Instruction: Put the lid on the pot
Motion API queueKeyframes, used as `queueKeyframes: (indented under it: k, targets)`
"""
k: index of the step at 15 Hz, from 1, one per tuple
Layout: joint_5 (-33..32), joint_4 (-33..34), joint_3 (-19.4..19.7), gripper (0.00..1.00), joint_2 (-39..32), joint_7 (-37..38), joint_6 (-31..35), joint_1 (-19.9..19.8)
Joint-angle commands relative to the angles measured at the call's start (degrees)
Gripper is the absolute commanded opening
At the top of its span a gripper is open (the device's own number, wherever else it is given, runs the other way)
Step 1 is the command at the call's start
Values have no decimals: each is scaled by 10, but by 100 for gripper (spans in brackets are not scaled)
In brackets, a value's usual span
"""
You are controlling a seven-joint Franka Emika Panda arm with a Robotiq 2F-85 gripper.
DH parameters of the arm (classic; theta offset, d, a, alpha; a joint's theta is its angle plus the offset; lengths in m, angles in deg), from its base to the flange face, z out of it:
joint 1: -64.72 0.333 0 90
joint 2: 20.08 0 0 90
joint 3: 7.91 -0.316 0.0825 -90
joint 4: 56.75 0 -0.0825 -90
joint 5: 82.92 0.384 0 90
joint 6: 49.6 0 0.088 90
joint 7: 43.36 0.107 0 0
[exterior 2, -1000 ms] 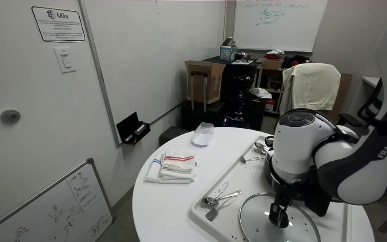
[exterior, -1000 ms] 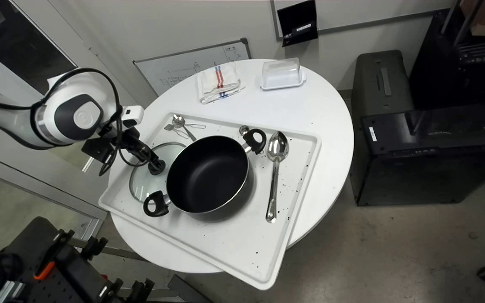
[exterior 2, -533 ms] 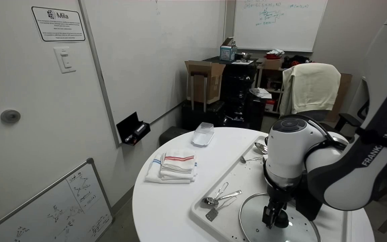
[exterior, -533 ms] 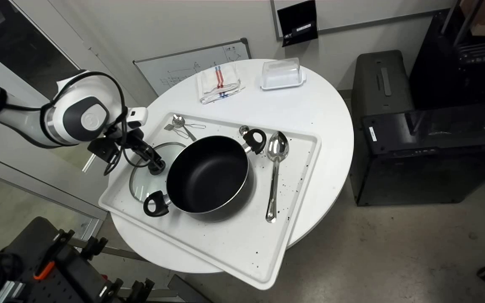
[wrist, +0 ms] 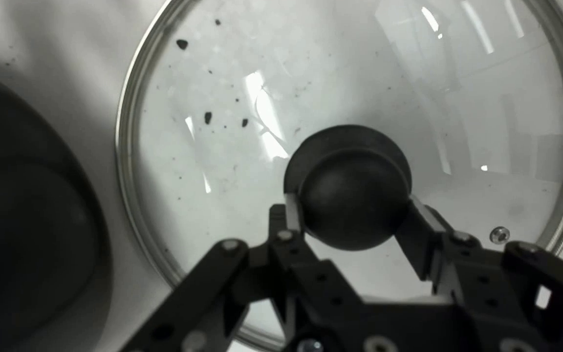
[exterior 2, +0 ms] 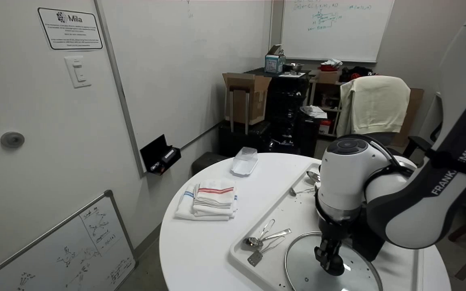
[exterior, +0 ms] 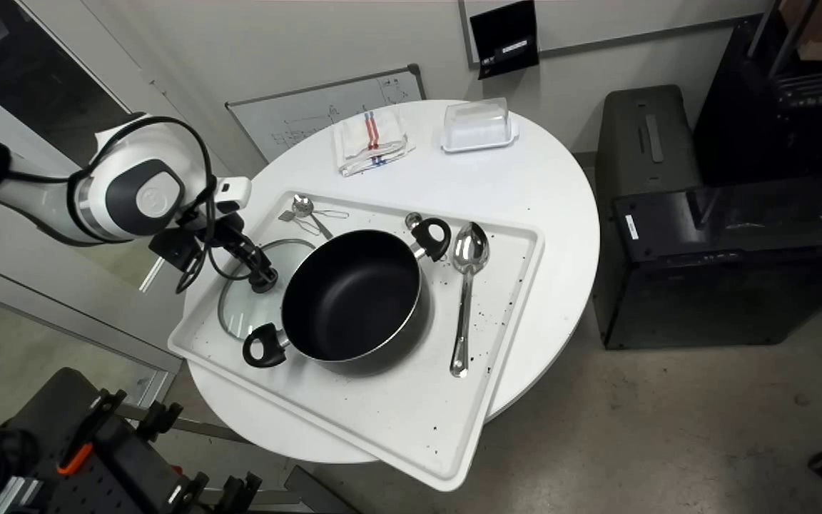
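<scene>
The round clear glass lid (wrist: 203, 156) lies on the tray beside the pot; whether it is slightly raised I cannot tell. My gripper (wrist: 352, 209) is shut on the dark centre knob (wrist: 355, 190), one finger on either side of it. In both exterior views the gripper (exterior: 264, 278) reaches down to the middle of the lid (exterior 2: 303, 258). The black pot (exterior: 354, 296) stands uncovered close to the lid, one looped handle (exterior: 265, 346) near the lid's edge. Part of the pot (wrist: 27, 220) shows at the left of the wrist view. The arm mostly hides it in an exterior view.
The white tray (exterior: 382, 421) carries a large metal spoon (exterior: 465, 300) on the pot's far side from the lid. Small metal utensils (exterior 2: 259, 242) lie near the lid. Folded towels (exterior 2: 212, 198) and a clear-covered dish (exterior: 479, 127) rest on the round table.
My gripper has shifted over the lid's knob, and its jaws have come together on the knob. The lid has slid a little, slightly leftward in an exterior view. The pot has not moved.
</scene>
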Motion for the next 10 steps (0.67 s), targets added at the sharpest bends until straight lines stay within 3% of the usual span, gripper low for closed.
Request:
queueKeyframes:
  k: [1,10]
  targets:
    - [12,-4,6,25,0,-9,15,6]
    - [6,-90,-5,24,90,-42,15,-7]
